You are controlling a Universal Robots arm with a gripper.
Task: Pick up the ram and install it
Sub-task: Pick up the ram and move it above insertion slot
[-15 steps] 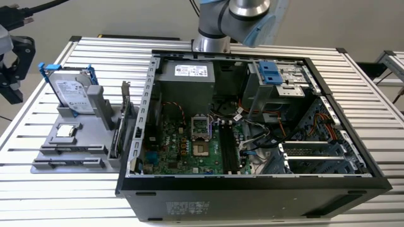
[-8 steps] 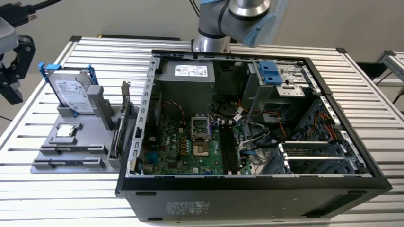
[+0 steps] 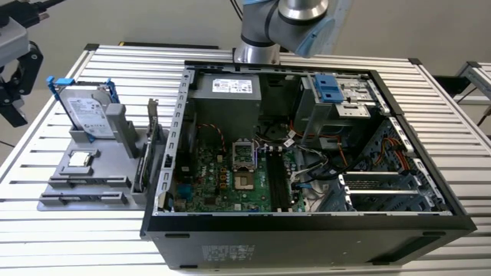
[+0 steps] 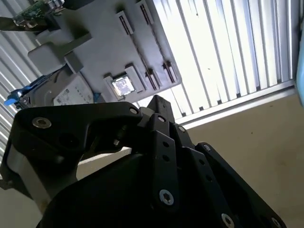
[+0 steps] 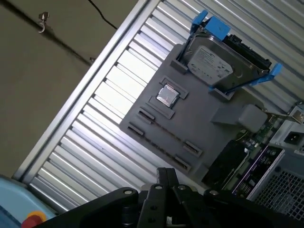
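Note:
My gripper (image 3: 14, 86) hangs off the exterior view's left, beyond the table's edge and beside the grey parts holder (image 3: 103, 169). In both wrist views its black linkage (image 4: 156, 156) (image 5: 164, 199) fills the foreground, with the holder (image 5: 209, 137) (image 4: 95, 28) some way beyond it. The holder's two long narrow slots (image 5: 161, 142) look like thin dark lines. The ram stands edge-up in these slots. The black memory slots (image 3: 280, 181) lie on the green motherboard inside the open computer case (image 3: 307, 224).
On the holder stand a silver hard drive in a blue frame (image 3: 88, 112) (image 5: 213, 61), a small square chip (image 3: 80, 160) (image 5: 167, 96) and an upright card with a metal bracket (image 3: 153, 138). The arm's base (image 3: 261, 34) stands behind the case. Floor lies past the table's edge.

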